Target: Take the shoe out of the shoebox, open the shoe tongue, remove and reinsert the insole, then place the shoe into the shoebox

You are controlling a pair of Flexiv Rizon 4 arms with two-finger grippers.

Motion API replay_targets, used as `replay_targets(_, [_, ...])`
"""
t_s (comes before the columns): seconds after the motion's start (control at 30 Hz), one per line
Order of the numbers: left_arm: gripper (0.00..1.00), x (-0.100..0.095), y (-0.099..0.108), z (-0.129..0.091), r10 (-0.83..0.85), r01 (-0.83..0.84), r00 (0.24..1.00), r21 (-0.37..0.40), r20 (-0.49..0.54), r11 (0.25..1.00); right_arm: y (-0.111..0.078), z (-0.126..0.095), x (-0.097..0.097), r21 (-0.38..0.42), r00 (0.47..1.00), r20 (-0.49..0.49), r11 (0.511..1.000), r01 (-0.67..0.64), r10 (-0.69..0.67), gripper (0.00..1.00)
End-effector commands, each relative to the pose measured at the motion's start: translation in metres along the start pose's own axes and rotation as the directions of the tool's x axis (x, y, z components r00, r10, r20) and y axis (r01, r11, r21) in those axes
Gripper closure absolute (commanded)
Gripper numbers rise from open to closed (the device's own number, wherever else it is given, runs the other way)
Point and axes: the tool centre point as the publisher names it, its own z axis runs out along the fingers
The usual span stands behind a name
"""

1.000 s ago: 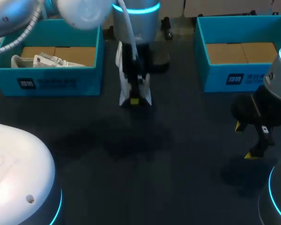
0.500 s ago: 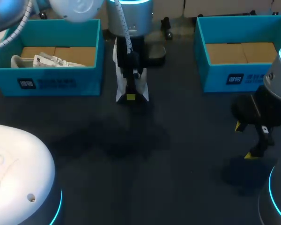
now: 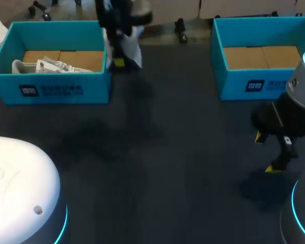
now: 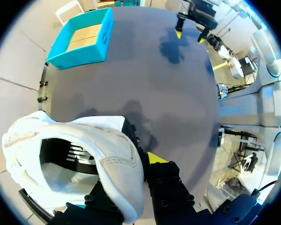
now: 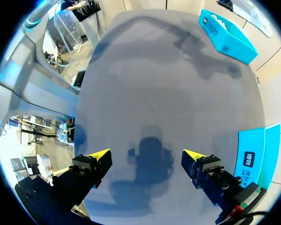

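I have the dark table (image 3: 157,168) across most of the head view, soft shadows mottling its middle. At the upper right of the frame stands a second teal box (image 3: 234,81), open-topped, with only a brown cardboard floor (image 3: 262,57) showing inside it.

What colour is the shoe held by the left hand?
White; the shoe shows best in the left wrist view.

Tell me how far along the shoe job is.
Out of the box: the white shoe, clamped in the left jaws and held beside the left shoebox. Whether the insole has been out and back, I cannot tell. Left: setting the shoe down in a shoebox. The right jaws are open and empty.
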Motion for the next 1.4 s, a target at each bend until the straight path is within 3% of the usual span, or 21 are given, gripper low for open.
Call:
replay_targets(0.03, [1.00, -0.027, 0.027, -0.017, -0.003, 0.004, 1.000, 0.020, -0.015, 1.000, 0.000, 0.001, 0.000, 0.002, 1.000, 0.001, 1.000, 0.000, 0.000, 0.00])
replay_targets(0.8, [1.00, -0.157, 0.136, -0.055, 0.032, -0.032, 0.999, -0.008, -0.002, 0.999, 0.000, 0.001, 0.000, 0.002, 1.000, 0.001, 1.000, 0.000, 0.000, 0.00])
replay_targets(0.97, [1.00, -0.173, 0.159, -0.059, 0.069, -0.069, 0.998, -0.022, -0.001, 0.997, 0.000, 0.001, 0.000, 0.002, 1.000, 0.001, 1.000, 0.000, 0.000, 0.00])
replay_targets(1.4, [1.00, -0.173, 0.159, -0.059, 0.069, -0.069, 0.998, -0.022, -0.001, 0.997, 0.000, 0.001, 0.000, 0.002, 1.000, 0.001, 1.000, 0.000, 0.000, 0.00])
